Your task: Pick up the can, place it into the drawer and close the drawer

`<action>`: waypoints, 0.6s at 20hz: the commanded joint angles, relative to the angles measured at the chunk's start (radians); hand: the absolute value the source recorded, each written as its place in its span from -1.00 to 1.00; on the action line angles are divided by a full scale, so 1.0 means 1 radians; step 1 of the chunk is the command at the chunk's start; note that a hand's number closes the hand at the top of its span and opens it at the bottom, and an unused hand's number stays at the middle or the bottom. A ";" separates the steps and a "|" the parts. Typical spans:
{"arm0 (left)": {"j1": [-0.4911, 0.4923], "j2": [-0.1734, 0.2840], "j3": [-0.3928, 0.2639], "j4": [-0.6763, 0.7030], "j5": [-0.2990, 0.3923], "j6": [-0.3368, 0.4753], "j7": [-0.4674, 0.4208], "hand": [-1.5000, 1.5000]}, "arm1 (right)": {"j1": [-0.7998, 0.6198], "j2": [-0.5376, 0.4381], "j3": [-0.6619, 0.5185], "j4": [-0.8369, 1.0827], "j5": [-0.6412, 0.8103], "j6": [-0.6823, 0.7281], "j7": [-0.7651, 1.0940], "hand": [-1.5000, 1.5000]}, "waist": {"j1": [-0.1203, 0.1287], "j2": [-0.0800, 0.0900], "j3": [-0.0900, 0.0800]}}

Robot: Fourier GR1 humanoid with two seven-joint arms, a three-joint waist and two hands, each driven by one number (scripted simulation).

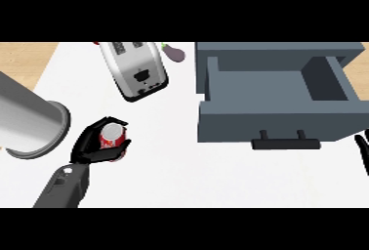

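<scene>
The can (pixel 113 135) is red with a silver top, seen almost straight from above, and it stands on the white worktop (pixel 180 176) in the lower left part of the view. White marks show on its red side, but no word or brand can be read. The left hand (pixel 97 146) grasps it: the black fingers (pixel 93 128) curl round the can's far and left sides, and the thumb closes under its near side, so much of the body is hidden. The grey left forearm (pixel 63 188) runs down from the hand to the lower edge.

Just left of the can stands a large, shiny metal cylinder (pixel 29 122), upright, its flared base near the hand but apart from it. Beyond the can, toward the top, a chrome toaster (pixel 135 68) lies at a slant, its two slots and a small dark control panel in view; any writing on it is too small to tell. Next to the toaster's upper right is a small purple thing (pixel 173 51), partly cut off.

Well to the right of the can, the grey drawer (pixel 277 97) stands pulled out, its inside bare, with a dark bar handle (pixel 285 143) on its front. At the far right edge only a dark sliver of the right hand (pixel 361 151) shows; whether its fingers are released or clenched I cannot tell.
</scene>
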 commanded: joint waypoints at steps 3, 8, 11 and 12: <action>0.050 -0.035 -0.028 -0.133 0.040 -0.037 0.072 1.00 | 0.053 0.009 -0.005 -0.035 -0.015 0.029 -0.012 -1.00 | 0.001 0.000 -0.001; 0.121 -0.118 -0.092 -0.303 0.045 -0.031 0.111 1.00 | 0.003 -0.013 -0.055 0.033 -0.034 0.032 -0.038 -1.00 | 0.006 -0.001 -0.001; 0.096 -0.099 0.007 -0.337 0.098 0.097 0.181 1.00 | 0.063 0.008 -0.041 0.026 -0.024 0.043 -0.084 -1.00 | 0.005 -0.002 0.000; 0.107 -0.038 0.052 -0.341 0.129 0.069 0.186 1.00 | 0.038 0.002 -0.046 -0.046 -0.047 0.010 0.018 -1.00 | 0.008 -0.002 -0.001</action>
